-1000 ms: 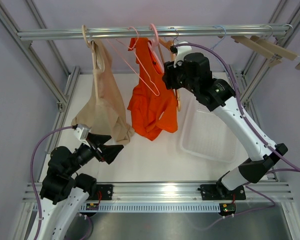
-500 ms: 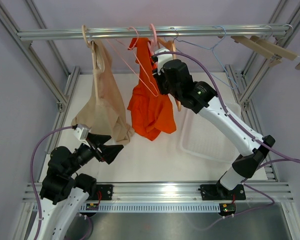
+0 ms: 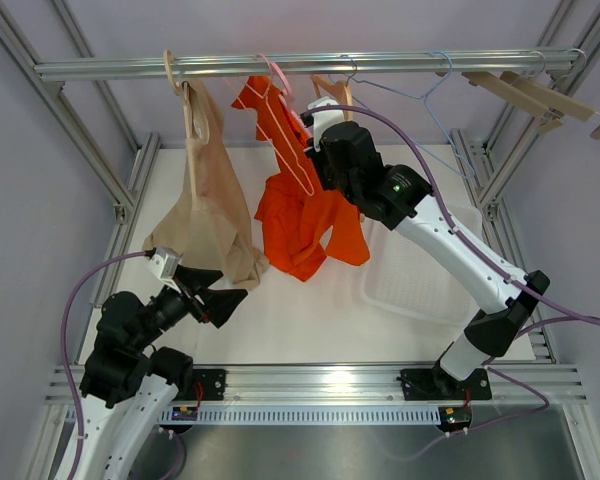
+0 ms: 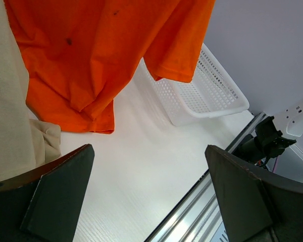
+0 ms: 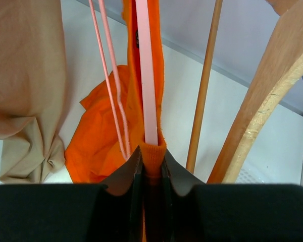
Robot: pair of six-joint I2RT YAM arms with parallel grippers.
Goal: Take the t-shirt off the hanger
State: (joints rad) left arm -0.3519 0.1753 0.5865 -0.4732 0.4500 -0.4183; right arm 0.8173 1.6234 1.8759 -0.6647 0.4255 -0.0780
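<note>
At lower left of the top view, the left end effector [image 3: 208,297] hangs wide open over the surface [image 3: 310,320], holding nothing. Further back, at centre, the orange t-shirt [image 3: 305,225] dangles from its pink hanger [image 5: 145,75], beside a beige garment [image 3: 210,200]. The right end effector [image 5: 151,156] pinches a fold of the t-shirt at the hanger's bar, below the rail [image 3: 280,65]

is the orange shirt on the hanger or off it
On. The orange t-shirt drapes over the pink hanger on the rail; the right tool pinches fabric against the hanger.
</note>
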